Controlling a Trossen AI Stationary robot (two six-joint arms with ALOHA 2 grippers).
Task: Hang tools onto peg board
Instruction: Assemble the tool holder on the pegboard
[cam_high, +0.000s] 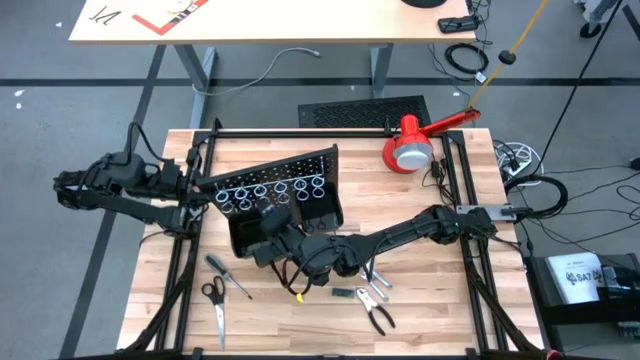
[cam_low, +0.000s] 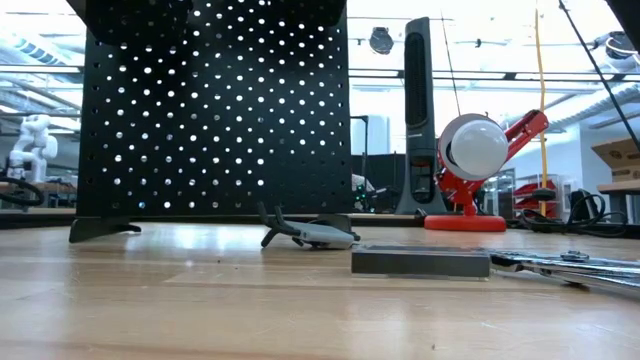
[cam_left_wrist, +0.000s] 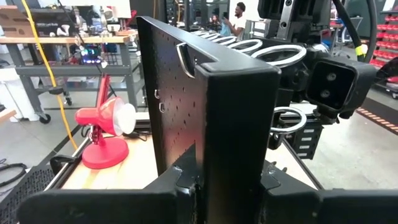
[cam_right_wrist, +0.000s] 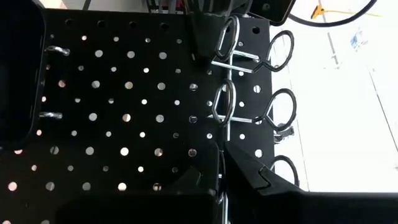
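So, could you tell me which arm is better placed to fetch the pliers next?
Right. The left tool clamps the edge of the peg board, steadying it; the right tool sits nearer the pliers.

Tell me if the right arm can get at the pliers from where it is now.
Probably yes. The pliers lie in the open on the table, just beside the right arm, nothing over them. Its right gripper is at the peg board, so it must swing back.

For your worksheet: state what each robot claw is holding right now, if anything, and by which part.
The left claw clamps the peg board by its side edge. The right claw sits against the board's face near the rings; whether it holds anything cannot be told.
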